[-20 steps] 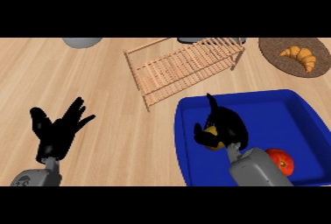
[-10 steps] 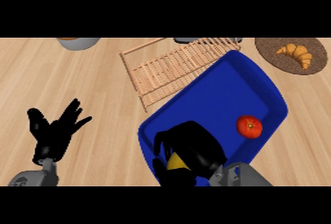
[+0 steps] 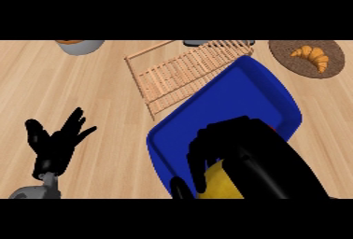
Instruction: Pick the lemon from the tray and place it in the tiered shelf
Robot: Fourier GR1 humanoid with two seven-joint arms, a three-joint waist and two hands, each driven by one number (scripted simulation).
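Observation:
My right hand point(image 3: 251, 156) fills the lower right of the head view, its fingers curled round the yellow lemon point(image 3: 222, 184), which shows only partly under the palm. Behind the hand, the blue tray point(image 3: 228, 100) lies turned diagonally on the counter. The wooden slatted tiered shelf point(image 3: 183, 74) sits just beyond the tray's upper left edge. My left hand point(image 3: 56, 142) rests open at the lower left, fingers up, holding nothing.
A dark round plate point(image 3: 329, 70) with a croissant point(image 3: 312, 56) stands at the top right. A grey bowl point(image 3: 79, 45) sits at the top left edge. A small red spot shows by the tray's right rim, mostly hidden by my hand.
My right hand has come closer to the view with the lemon and now covers much of the tray. The tray has swung to a diagonal. The red fruit is almost hidden.

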